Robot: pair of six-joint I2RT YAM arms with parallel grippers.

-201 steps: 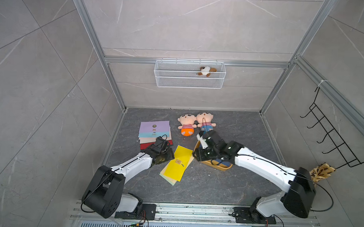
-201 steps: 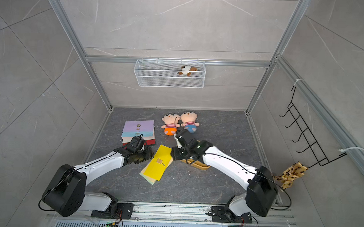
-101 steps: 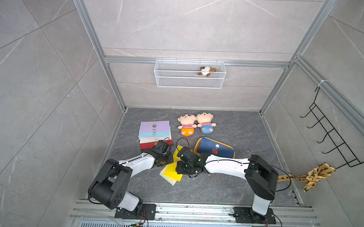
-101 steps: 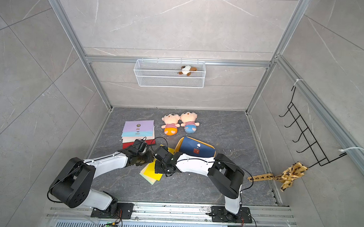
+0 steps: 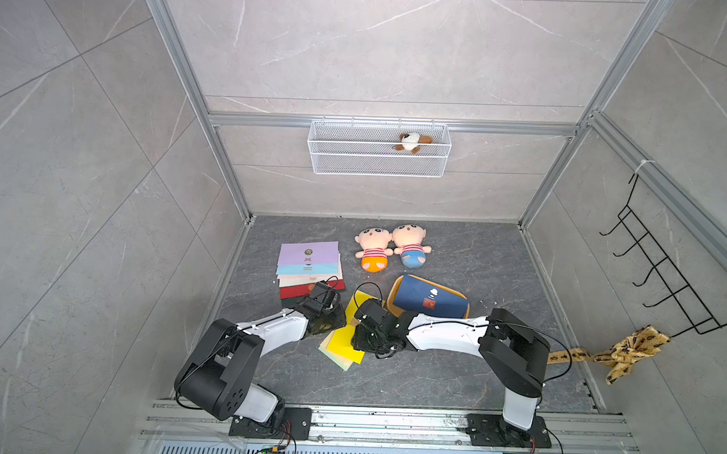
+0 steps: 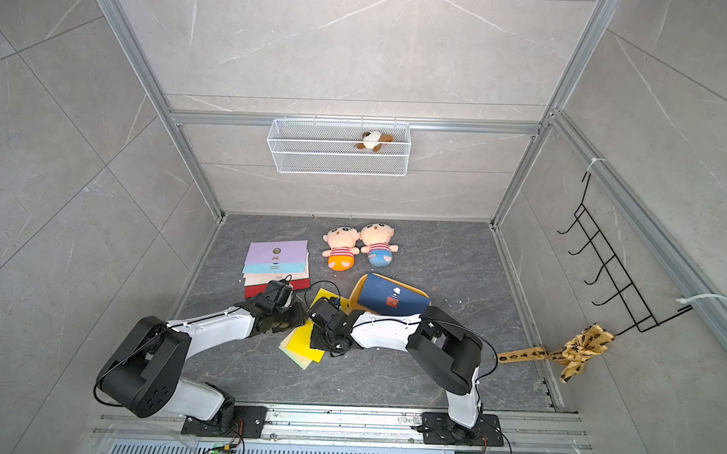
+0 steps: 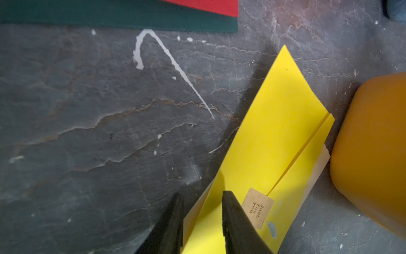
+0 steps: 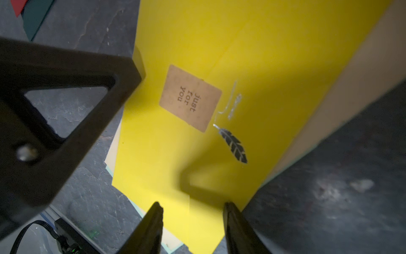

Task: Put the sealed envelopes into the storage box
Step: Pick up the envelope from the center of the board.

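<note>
Two robot arms meet over a yellow envelope (image 5: 340, 348) at the middle of a dark, stone-patterned worktop (image 5: 452, 372). The left gripper (image 7: 201, 194) sits low at the envelope's long edge, its fingers (image 7: 232, 211) standing apart with the paper's edge in the gap between them, not pinched. The right gripper (image 8: 193, 204) hovers at a corner of the same envelope, its fingers (image 8: 153, 222) likewise parted, with a clear gap between them. A tan sticker (image 8: 190, 97) reading "just for you" and a small feather mark (image 8: 234, 146) sit at the envelope's centre, and a cream envelope (image 8: 356, 83) peeks out from beneath it. Just beside them, the mustard-yellow storage box (image 7: 373, 143) holds one navy envelope (image 5: 428, 299), which lies bowed across the box and covers most of it. Behind the left arm, a stack of envelopes (image 5: 308, 259), lilac on top with blue, cream and red under it, lies outside the box. A dark green envelope (image 7: 109, 19) shows under the red in the left wrist view. Two plush dolls (image 5: 372, 253) lie near the back wall, where a white wire basket (image 5: 355, 163) holds a small plush dog (image 5: 412, 141).
</note>
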